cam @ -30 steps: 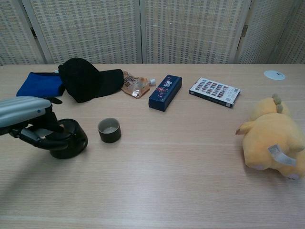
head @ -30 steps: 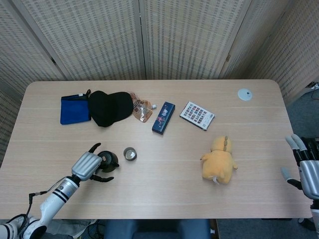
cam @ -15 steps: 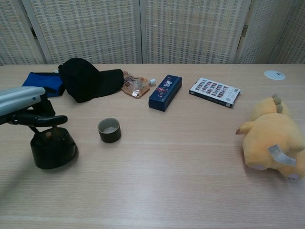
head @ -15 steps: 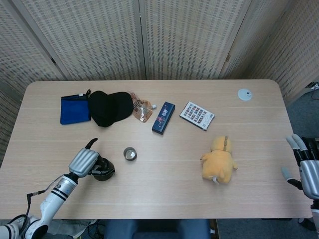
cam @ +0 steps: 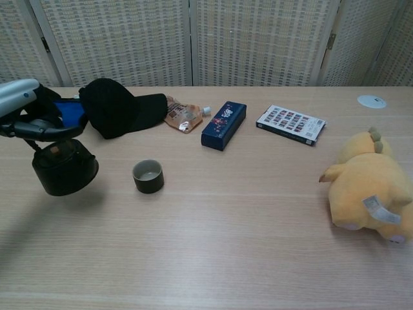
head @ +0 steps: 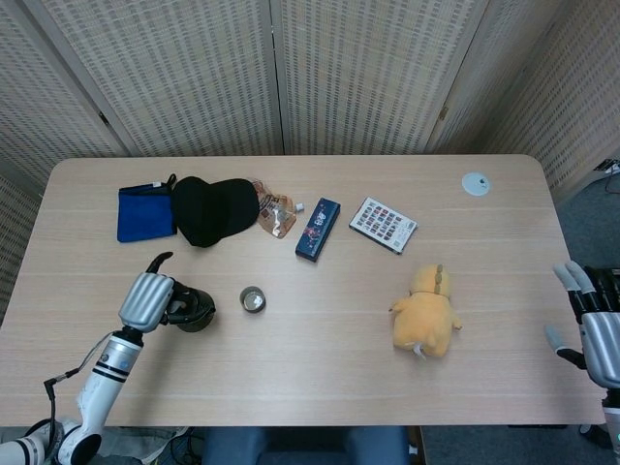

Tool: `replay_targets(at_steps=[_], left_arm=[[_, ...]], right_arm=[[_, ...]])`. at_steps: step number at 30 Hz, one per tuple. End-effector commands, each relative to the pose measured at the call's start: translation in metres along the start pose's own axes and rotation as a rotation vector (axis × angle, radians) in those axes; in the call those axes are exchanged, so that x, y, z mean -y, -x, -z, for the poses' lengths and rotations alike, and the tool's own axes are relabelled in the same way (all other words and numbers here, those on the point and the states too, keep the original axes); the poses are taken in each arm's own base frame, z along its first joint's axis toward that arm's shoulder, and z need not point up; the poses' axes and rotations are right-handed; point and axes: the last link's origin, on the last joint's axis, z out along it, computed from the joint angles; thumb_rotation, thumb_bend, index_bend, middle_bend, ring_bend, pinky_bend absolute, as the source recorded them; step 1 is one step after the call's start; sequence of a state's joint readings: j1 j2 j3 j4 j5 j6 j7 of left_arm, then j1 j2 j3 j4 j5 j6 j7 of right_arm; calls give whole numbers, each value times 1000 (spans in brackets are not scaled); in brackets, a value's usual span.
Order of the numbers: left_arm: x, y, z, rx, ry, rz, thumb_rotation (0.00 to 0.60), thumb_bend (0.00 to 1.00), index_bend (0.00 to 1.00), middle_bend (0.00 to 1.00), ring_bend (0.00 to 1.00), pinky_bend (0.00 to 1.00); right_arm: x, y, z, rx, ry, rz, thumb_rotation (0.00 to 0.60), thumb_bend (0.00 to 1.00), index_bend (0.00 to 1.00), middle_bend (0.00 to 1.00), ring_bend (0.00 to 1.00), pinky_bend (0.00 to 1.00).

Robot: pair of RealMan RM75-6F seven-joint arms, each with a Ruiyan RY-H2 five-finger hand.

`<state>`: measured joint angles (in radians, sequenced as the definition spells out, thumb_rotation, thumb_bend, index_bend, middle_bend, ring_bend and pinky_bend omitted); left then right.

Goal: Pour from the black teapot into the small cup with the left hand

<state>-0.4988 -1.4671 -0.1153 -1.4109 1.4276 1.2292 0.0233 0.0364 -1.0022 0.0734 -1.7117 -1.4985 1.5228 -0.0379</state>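
Left hand (cam: 26, 113): fingers closed on black teapot (cam: 63, 169), apparently lifted off counter (cam: 245, 226) | small cup (cam: 148, 176): right of teapot, apart | Right hand (head: 596, 334): fingers spread, empty, counter's right edge.

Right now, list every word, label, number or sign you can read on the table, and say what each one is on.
No text is legible in either view.
Dark blue rectangular box: reddish print along its top, too blurred to read.
White flat card with rows of coloured squares: markings too small to read.
Crumpled orange-brown pouch: print unreadable.
Yellow plush toy: grey sewn tag, no readable text.
Small white round disc: nothing legible.
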Motion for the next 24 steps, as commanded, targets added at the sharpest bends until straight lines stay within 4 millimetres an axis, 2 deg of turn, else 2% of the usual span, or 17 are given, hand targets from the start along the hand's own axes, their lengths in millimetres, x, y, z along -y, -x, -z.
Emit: replay_targets(at_steps=[1, 6, 14, 24], left_arm=[[3, -4, -4, -29, -28, 11, 237, 227, 1000, 1000, 943, 163], [7, -8, -9, -63, -55, 9, 253, 295, 1000, 1000, 948, 203], [11, -12, -13, -89, -72, 0, 478, 391, 1000, 1000, 951, 265], [12, -17, -14, -98, -55, -17, 486, 397, 1000, 1000, 950, 300]], right_arm=[[0, 0, 0, 0, 0, 0, 600, 289, 0, 41, 0, 10], [0, 0, 0, 1, 0, 1, 600, 289, 0, 41, 0, 10], [0, 0, 0, 1, -2, 0, 600, 289, 0, 41, 0, 11], [0, 0, 1, -2, -1, -1, 600, 289, 0, 41, 0, 11]])
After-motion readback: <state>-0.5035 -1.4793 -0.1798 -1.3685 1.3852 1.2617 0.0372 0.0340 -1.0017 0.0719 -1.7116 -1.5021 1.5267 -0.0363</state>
